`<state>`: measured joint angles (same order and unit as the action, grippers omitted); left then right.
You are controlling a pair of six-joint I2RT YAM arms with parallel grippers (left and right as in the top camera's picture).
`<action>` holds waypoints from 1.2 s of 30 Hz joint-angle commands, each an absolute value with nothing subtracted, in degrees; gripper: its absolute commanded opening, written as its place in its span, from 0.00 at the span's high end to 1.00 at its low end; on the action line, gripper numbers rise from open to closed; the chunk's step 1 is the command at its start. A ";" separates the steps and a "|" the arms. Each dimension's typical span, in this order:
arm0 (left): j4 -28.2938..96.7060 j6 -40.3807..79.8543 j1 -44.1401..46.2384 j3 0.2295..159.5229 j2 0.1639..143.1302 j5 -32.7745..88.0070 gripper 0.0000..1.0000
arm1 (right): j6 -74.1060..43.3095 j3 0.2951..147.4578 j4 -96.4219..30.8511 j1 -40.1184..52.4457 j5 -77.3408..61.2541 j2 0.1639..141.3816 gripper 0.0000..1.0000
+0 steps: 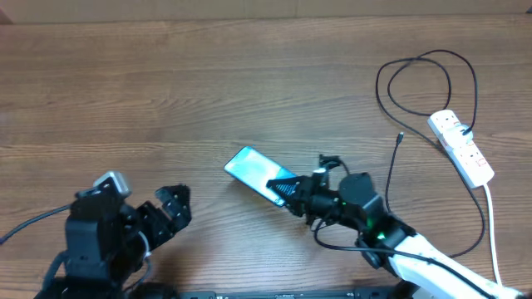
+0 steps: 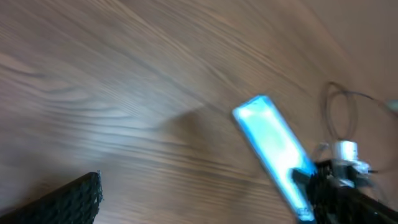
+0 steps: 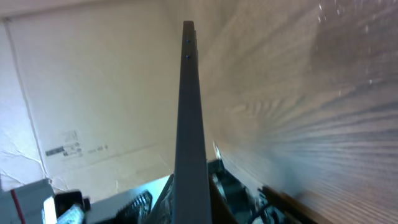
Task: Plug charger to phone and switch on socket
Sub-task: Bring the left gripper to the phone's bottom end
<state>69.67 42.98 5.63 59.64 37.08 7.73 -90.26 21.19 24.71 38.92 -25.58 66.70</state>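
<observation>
The phone (image 1: 253, 172), with its light blue screen lit, is held off the table by its near end in my right gripper (image 1: 293, 194), which is shut on it. In the right wrist view the phone (image 3: 188, 112) shows edge-on between the jaws (image 3: 193, 193). It also shows in the left wrist view (image 2: 268, 138). The charger (image 1: 426, 73) is a thin black looped cable at the far right, and its tip (image 1: 401, 135) lies loose on the table. The socket (image 1: 462, 148) is a white power strip right of the tip. My left gripper (image 1: 173, 208) is open and empty at the front left.
The strip's thick white cord (image 1: 492, 228) runs toward the front right edge. One left finger (image 2: 69, 200) shows at the bottom of the left wrist view. A cardboard sheet (image 3: 87, 93) stands behind the table in the right wrist view.
</observation>
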 commanded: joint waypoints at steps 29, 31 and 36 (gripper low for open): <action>32.42 71.42 5.69 29.23 36.99 39.92 0.25 | -96.31 21.69 34.09 39.42 -31.20 69.34 0.96; 31.83 72.34 5.69 29.23 36.99 39.83 0.28 | -97.45 21.69 34.04 39.42 -31.22 69.34 0.96; 29.87 72.51 5.69 29.21 36.99 38.87 0.31 | -99.26 21.69 34.09 39.92 -31.81 69.34 0.96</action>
